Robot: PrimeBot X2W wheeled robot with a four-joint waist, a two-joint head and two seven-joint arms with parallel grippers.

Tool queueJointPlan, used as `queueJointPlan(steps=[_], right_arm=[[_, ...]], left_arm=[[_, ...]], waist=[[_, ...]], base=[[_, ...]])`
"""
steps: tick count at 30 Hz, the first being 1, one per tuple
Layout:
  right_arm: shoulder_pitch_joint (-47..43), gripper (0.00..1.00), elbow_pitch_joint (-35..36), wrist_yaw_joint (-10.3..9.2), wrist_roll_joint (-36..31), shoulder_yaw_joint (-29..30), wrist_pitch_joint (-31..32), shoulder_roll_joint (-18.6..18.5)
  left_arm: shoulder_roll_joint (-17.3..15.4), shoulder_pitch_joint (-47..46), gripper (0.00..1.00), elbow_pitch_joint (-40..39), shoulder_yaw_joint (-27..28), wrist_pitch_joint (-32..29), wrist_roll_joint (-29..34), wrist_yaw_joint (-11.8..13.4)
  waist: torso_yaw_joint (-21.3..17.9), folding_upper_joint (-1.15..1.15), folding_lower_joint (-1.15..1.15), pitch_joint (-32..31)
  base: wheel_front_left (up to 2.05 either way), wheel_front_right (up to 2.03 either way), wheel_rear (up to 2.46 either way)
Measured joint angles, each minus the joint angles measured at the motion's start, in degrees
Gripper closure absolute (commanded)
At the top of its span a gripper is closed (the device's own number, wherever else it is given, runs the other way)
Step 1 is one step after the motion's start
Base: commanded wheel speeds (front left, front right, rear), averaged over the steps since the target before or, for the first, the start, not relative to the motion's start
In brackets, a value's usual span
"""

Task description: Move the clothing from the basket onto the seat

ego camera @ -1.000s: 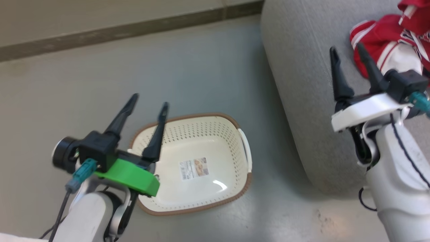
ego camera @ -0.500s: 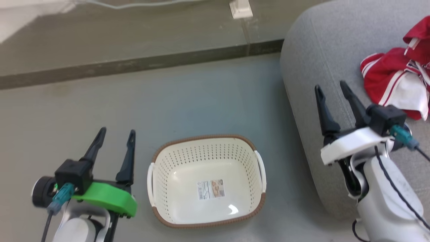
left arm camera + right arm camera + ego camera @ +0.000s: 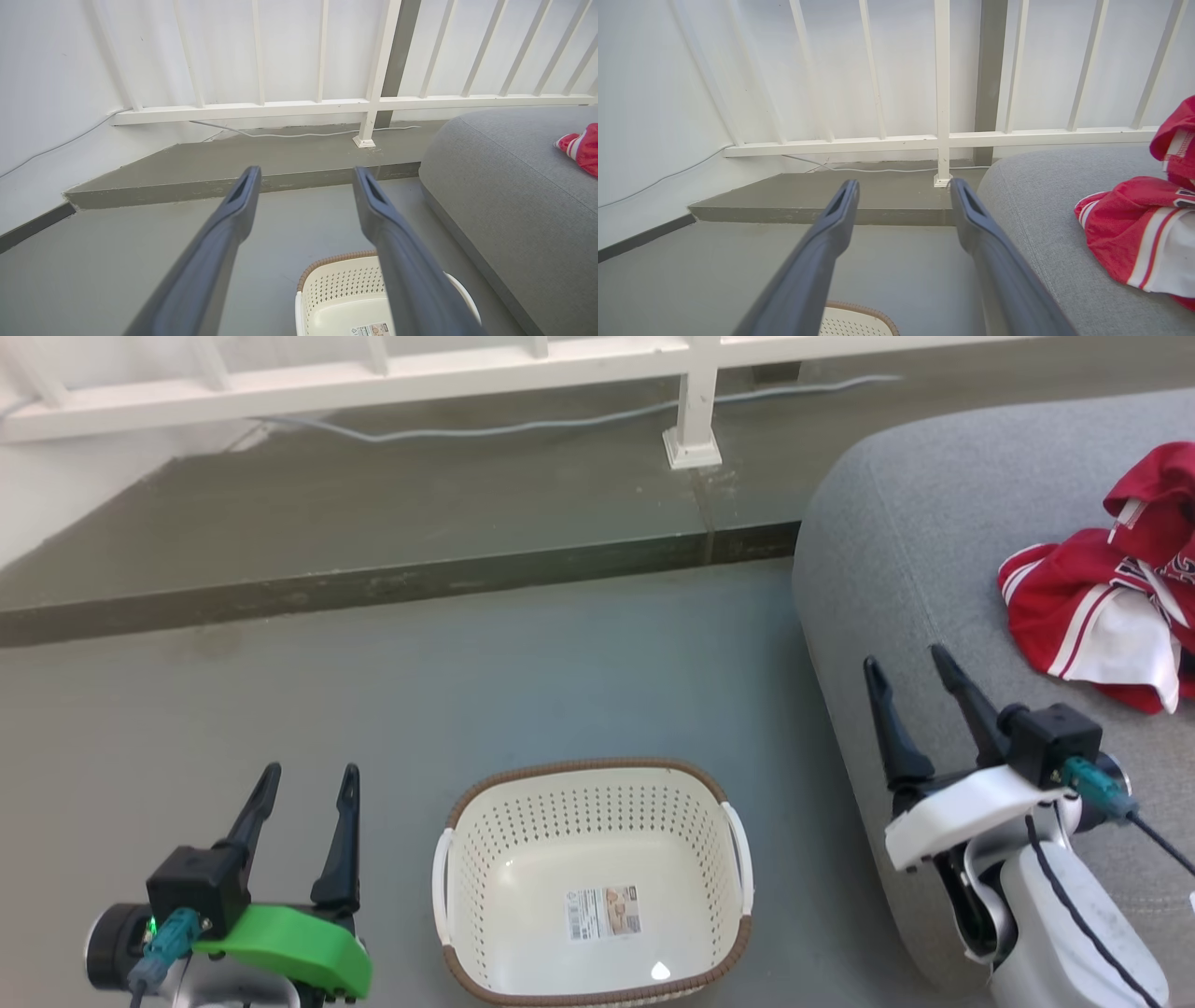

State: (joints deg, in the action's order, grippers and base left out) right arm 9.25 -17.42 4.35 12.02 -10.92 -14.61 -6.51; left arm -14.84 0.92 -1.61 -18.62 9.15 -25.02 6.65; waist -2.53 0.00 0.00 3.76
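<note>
right gripper with dark fingers spread wide, nothing between them, grey seat at right, red-and-white clothing lying on it, basket rim at bottom edge, grey floor, raised step, white railing, cable behind

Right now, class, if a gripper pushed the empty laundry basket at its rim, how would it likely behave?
The laundry basket probably feels light: it is empty, with perforated walls. It would likely slide rather than tip, its broad base lying flat on the smooth grey floor. Its walls seem stiff, holding shape unsupported.
</note>
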Motion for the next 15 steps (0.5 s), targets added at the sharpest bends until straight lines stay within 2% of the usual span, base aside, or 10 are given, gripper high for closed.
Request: queueJointPlan(steps=[15], right_arm=[[-2.9,0.00,2.7,-0.52,0.0,-0.6,1.1,0.0]], left_arm=[[1.2,3.2,0.00,0.5,1.3,0.5,-0.1,0.2]], waist=[[0.2,0.00,0.00,-2.4]], base=[[0.00,0.00,0.00]])
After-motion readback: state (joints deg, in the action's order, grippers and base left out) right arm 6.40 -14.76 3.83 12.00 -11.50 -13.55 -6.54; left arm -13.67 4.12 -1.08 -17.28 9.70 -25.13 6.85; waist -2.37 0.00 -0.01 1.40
